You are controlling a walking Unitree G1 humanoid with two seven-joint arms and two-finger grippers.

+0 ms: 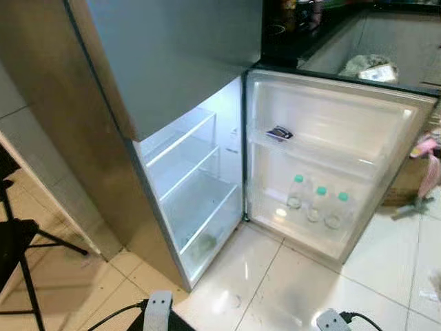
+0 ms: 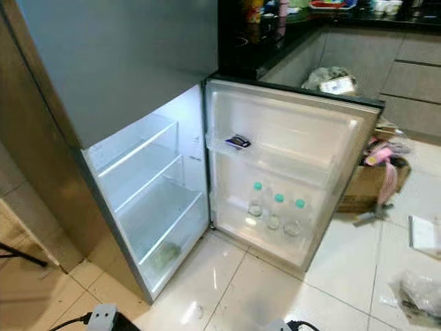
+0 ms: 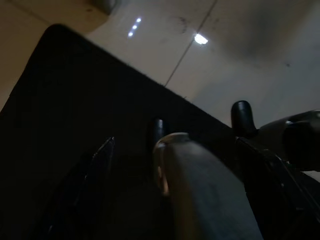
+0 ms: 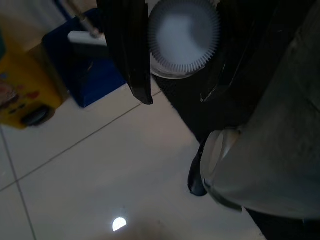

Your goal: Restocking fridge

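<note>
The fridge [image 1: 172, 62] stands before me with its lower door [image 1: 331, 131] swung open to the right. Three clear bottles with green caps [image 1: 318, 205] stand in the door's bottom rack. A small dark packet [image 1: 279, 133] lies in the upper door rack. The inner glass shelves [image 1: 189, 172] look bare, with something greenish in the bottom drawer [image 2: 164, 256]. In the right wrist view my right gripper [image 4: 185, 50] is shut on a clear bottle with a white ribbed cap [image 4: 184, 37], held low over the floor. The left wrist view is dark and the left arm hangs idle.
A kitchen counter [image 2: 324, 17] with a filled bag [image 2: 329, 79] runs behind the door. A cardboard box [image 2: 365, 181] and a plastic bag [image 2: 419, 293] lie on the tiled floor at right. A black stand [image 1: 21, 248] is at left. A blue box [image 4: 82, 65] and a yellow item [image 4: 22, 90] sit near my right side.
</note>
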